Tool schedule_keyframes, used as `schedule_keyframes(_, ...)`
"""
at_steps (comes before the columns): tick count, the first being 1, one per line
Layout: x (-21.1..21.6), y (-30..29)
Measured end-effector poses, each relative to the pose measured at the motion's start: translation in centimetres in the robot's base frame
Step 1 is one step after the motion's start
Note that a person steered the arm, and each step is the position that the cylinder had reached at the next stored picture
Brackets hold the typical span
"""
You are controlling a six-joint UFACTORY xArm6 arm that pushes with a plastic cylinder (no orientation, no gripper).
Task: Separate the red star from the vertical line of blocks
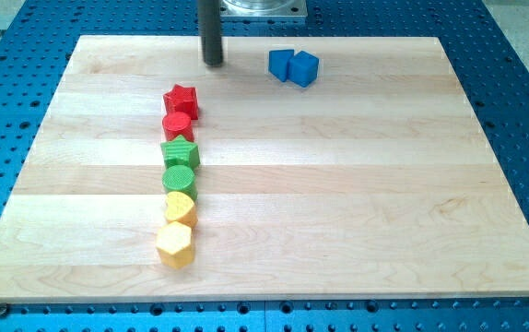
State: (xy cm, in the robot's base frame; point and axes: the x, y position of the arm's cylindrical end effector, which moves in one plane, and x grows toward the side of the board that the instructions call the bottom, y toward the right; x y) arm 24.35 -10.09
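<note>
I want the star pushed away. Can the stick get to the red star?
Probably yes. My tip sits toward the view's top from the red star, which heads the line, with only bare board between them.

Rod: straight cylinder, dark grey to near black, matte with a faint pale sheen down one side — same width all the way down. My tip point(213, 63) is cut flat and blunt, no cap or taper. Above it, a light grey metal mounting plate — squared edges, brushed look, cropped by the view's top. No cables or markings visible
</note>
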Motion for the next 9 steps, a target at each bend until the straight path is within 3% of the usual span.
schedule_keyframes(1,2.3,-7.0)
schedule_keyframes(3,11.2,-6.6)
schedule_keyframes(6,8.8,-1.6)
schedule_keyframes(7,7.9,2.8)
schedule_keyframes(9,11.7,7.6)
